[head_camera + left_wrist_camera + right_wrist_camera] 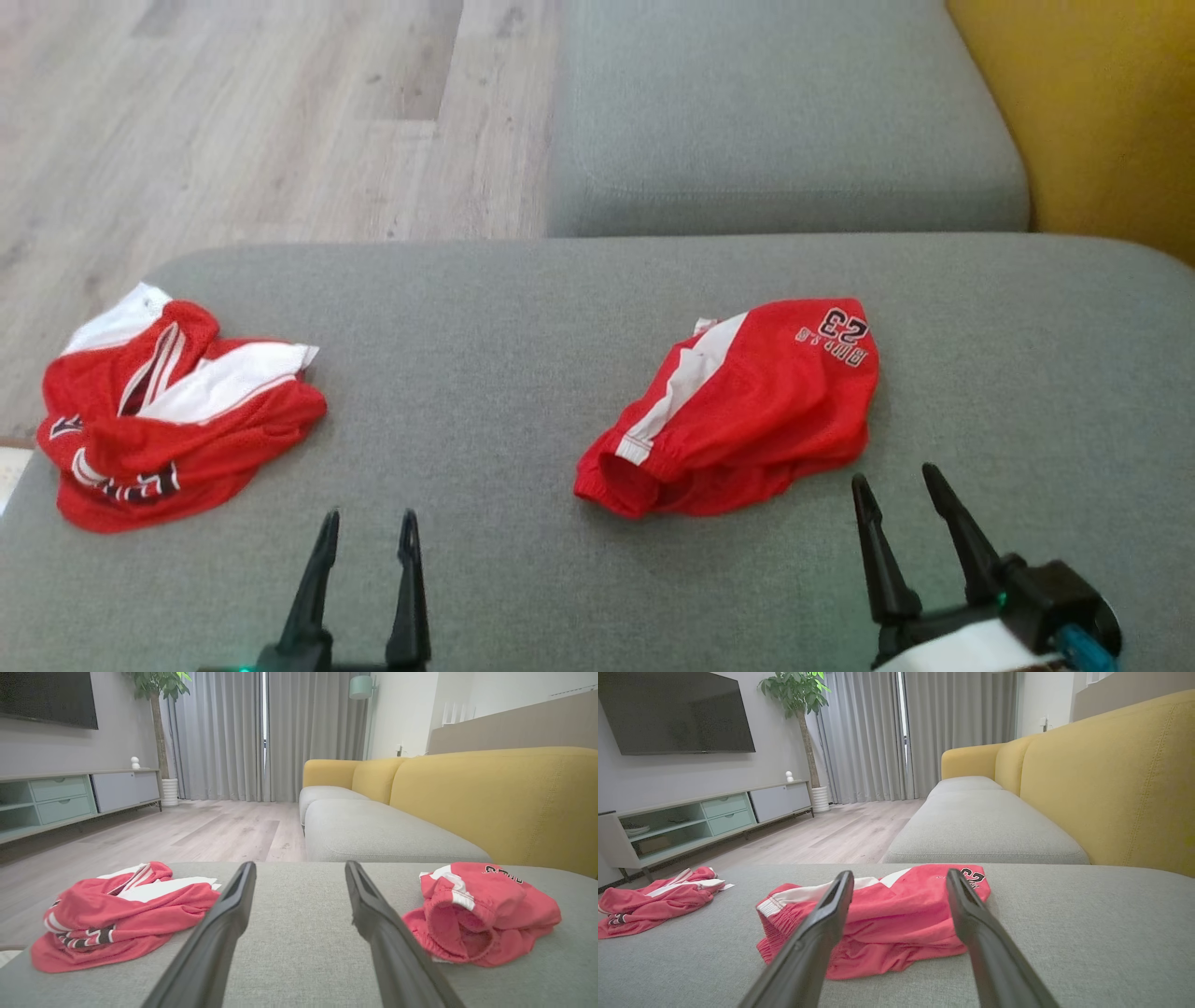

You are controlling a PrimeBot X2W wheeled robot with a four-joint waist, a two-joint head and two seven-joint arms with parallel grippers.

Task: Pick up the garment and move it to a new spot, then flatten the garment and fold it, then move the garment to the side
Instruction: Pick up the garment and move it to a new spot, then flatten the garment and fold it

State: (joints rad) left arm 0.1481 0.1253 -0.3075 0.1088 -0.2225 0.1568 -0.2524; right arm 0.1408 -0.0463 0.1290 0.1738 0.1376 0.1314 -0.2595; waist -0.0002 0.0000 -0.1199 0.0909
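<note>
Both sets of dark fingers stand apart and empty at the near edge, left gripper [370, 518] and right gripper [893, 476]. Just beyond the right one lie the red shorts [747, 411], loosely folded, near the middle of the grey cushion [467, 327]. A crumpled red garment [177, 420] sits at the cushion's left end. Further out are a second cushion [775, 112], a yellow backrest [1102, 112], wood floor [233, 112], curtains [878, 732] and a television [677, 711]. The crumpled garment's lettering is lost in folds.
</note>
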